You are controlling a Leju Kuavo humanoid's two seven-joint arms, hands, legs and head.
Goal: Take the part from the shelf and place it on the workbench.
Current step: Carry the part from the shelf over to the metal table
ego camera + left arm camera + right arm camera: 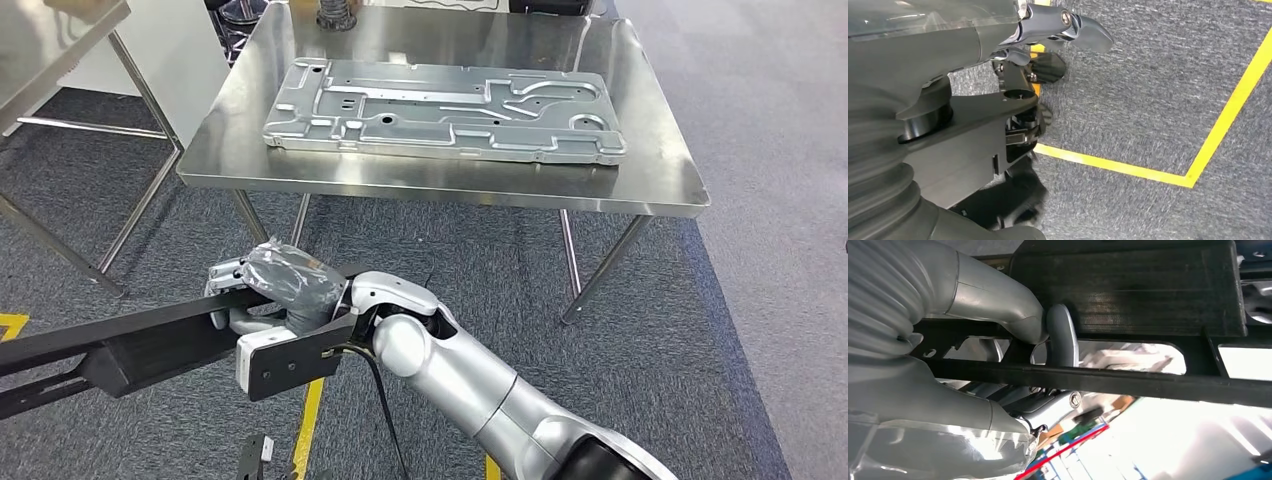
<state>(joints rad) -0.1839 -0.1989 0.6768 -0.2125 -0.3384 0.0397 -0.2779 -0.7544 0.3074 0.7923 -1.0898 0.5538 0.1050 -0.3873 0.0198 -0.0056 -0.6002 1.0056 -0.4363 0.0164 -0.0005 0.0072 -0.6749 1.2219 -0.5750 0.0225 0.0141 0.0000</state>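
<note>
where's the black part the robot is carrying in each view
Head view: the black part runs in from the left edge, gripped by the right hand.
Left wrist view: dark pieces beside the left hand, too unclear to identify.
Right wrist view: it spans the upper frame.
Shared landmark: the right hand.

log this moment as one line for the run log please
phase: carrying | right hand: grips black part | left hand: holds nothing, over the floor | workbench: ahead, silver plate lying flat on it | part: not yet placed
</note>
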